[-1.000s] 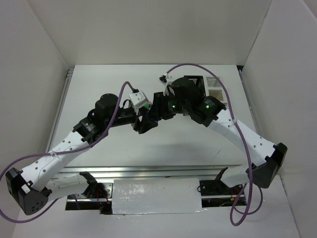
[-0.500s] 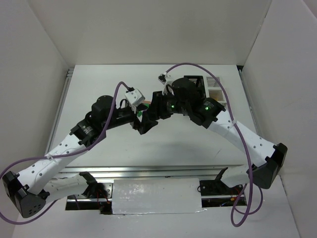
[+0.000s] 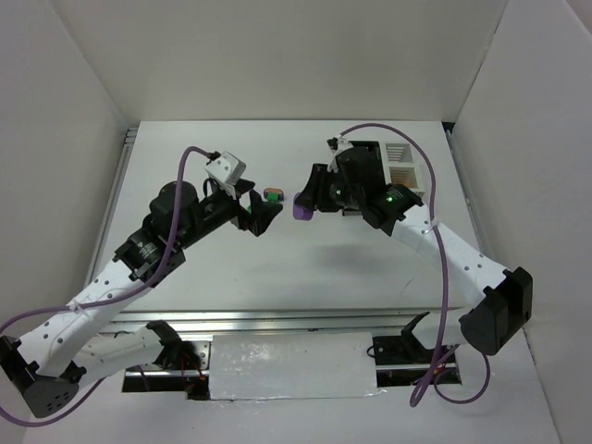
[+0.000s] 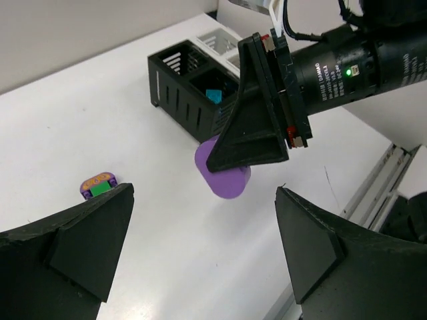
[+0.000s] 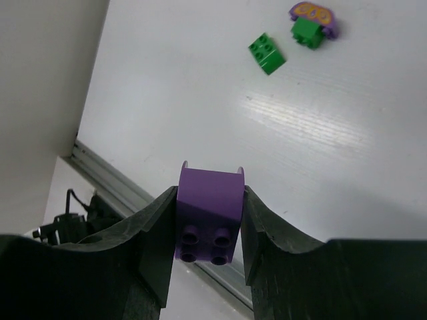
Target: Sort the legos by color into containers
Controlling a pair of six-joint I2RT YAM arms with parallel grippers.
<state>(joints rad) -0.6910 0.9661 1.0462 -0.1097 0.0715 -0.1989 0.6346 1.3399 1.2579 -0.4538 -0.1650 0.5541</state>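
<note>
My right gripper (image 3: 302, 207) is shut on a purple lego (image 5: 208, 213) and holds it above the table, left of the containers. The same lego (image 4: 223, 175) shows in the left wrist view, pinched by the right fingers (image 4: 257, 127). My left gripper (image 3: 257, 211) is open and empty, left of the purple lego. A small purple, orange and green lego stack (image 3: 272, 195) lies on the table between the grippers, and also shows in the wrist views (image 4: 99, 186) (image 5: 312, 23). A loose green lego (image 5: 267, 53) lies beside it. A black bin (image 4: 193, 83) holds a teal lego (image 4: 213, 95).
The block of bins stands at the back right: black ones (image 3: 375, 162) and white ones (image 3: 405, 173). A metal rail (image 3: 305, 319) runs along the near table edge. White walls close in the left, back and right sides.
The two grippers were close together; now they have drawn apart. The left one moved left, the right one moved right with the purple lego, uncovering the small stack.
</note>
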